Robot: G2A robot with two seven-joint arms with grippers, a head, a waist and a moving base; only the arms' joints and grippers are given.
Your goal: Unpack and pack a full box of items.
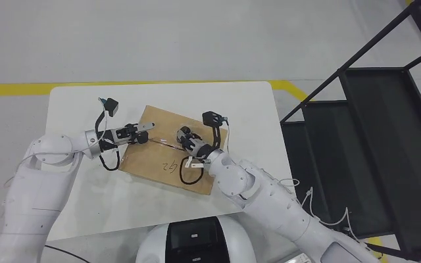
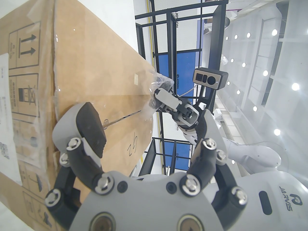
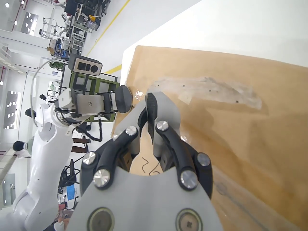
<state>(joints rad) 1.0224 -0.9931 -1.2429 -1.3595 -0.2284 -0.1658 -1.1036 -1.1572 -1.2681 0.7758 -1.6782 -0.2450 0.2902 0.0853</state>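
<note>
**A:** Nearest first: how do the end effectors stand?

**B:** The left end effector point(image 2: 146, 118) has its fingers wide apart and holds nothing. It is at the 10 o'clock edge of the lid point(image 3: 240, 145). The right end effector point(image 3: 149, 99) has its fingers pressed together on the tape point(image 3: 204, 90), near the lid's middle.

**A:** And the box?

**B:** The box point(image 1: 158, 164) sits shut at the centre of the surface point(image 1: 243, 105), turned a little askew.

**A:** How will it handle?

**B:** It's stiff cardboard and, if full, probably heavy, so I'd work the lid rather than shift it. The tape looks thin, clingy and likely to tear. I'd grip it low, close to where it leaves the cardboard. Once freed, the lid is best taken at the centre seam point(image 2: 108, 95).

**A:** What does one view give that another doesn't?

**B:** The left wrist view gives the box's side wall point(image 2: 26, 85) with its handling symbols point(image 2: 24, 46). It also shows a dark line along the seam, perhaps a slit. The top view, looking straight down, gives only the line. The right wrist view shows the tape wrinkled and seemingly lifted; from above that is too small to tell.
</note>
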